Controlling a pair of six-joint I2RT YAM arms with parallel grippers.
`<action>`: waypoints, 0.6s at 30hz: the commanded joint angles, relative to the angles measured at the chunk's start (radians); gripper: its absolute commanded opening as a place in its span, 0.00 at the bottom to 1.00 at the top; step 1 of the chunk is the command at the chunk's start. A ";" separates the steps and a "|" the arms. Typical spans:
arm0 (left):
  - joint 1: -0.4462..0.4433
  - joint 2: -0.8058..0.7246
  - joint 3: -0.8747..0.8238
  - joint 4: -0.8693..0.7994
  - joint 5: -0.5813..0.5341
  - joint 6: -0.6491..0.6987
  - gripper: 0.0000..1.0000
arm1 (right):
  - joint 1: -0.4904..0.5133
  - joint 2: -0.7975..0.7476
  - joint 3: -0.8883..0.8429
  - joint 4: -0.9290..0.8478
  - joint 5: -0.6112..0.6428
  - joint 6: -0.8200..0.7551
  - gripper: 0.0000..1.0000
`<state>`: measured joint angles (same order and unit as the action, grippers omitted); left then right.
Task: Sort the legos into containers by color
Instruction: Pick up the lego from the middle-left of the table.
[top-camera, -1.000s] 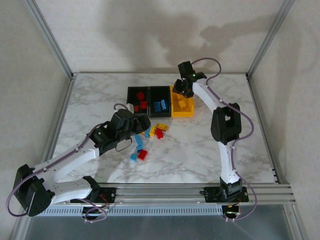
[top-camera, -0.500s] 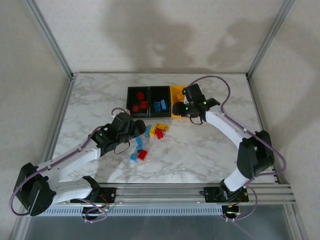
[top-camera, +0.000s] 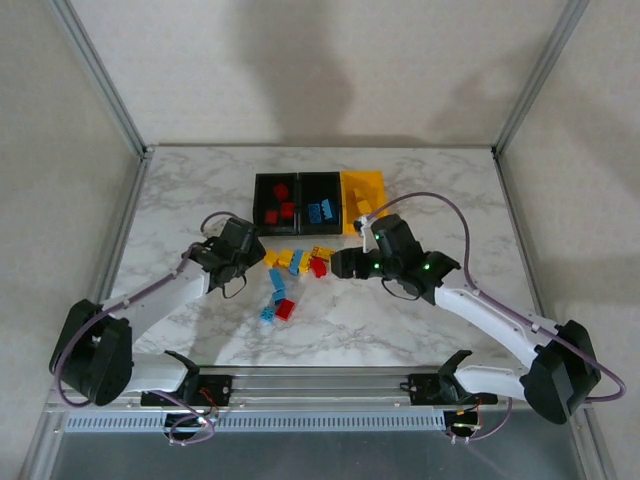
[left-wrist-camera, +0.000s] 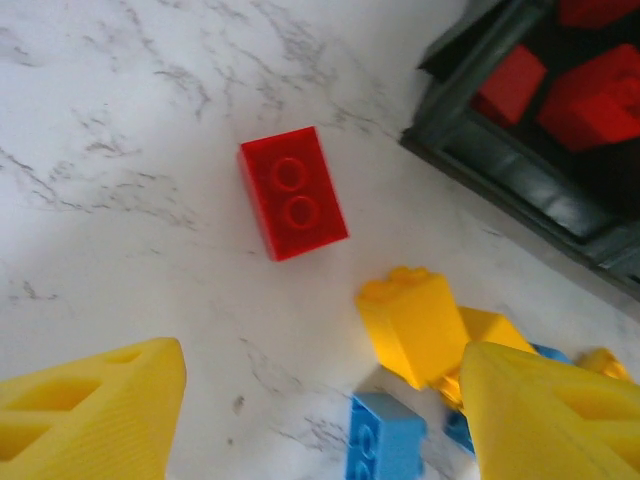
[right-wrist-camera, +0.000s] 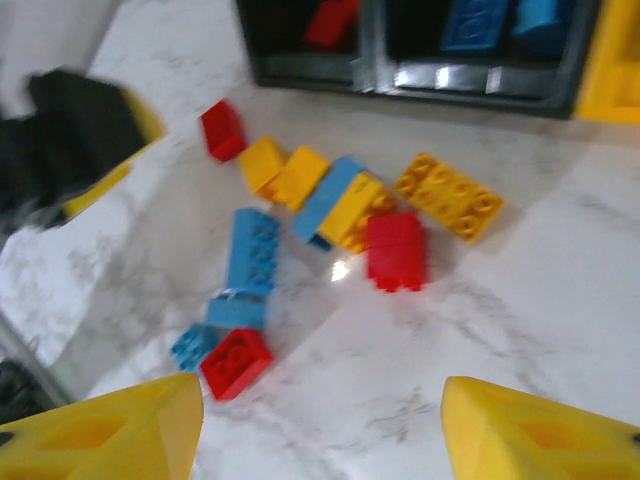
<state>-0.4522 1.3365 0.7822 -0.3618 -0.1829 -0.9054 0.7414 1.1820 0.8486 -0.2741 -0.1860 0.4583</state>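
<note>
**Both pincers open and empty at the loose bricks; the next pick is being lined up.**
The left pincer (left-wrist-camera: 320, 375), jaws spread wide and holding nothing, hangs at 9 o'clock of the loose bricks (top-camera: 293, 262). A lone red two-stud brick (left-wrist-camera: 292, 192) lies on the surface (top-camera: 200, 190) just ahead of it. The right pincer (right-wrist-camera: 320, 395), equally wide and empty, faces the bricks from 3 o'clock. The row of bins (top-camera: 320, 176) sits at their 12 o'clock. The likely next move is for the left pincer to descend square over the red brick, close across its narrow sides, then carry it to the black bin of reds (left-wrist-camera: 500, 160).

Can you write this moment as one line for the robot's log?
left fingers: open, empty, near red lego | right fingers: open, empty, above loose legos | containers: partly filled
</note>
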 joint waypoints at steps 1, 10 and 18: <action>0.019 0.062 0.034 0.022 -0.053 -0.008 0.74 | 0.035 -0.004 -0.028 0.062 -0.017 0.004 0.64; 0.033 0.248 0.114 0.074 -0.102 0.010 0.77 | 0.054 -0.014 -0.037 0.048 0.012 0.011 0.63; 0.038 0.356 0.144 0.106 -0.135 0.026 0.68 | 0.056 -0.047 -0.048 0.021 0.035 0.017 0.62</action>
<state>-0.4225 1.6684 0.9024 -0.2699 -0.2668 -0.8913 0.7853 1.1618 0.8120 -0.2466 -0.1761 0.4637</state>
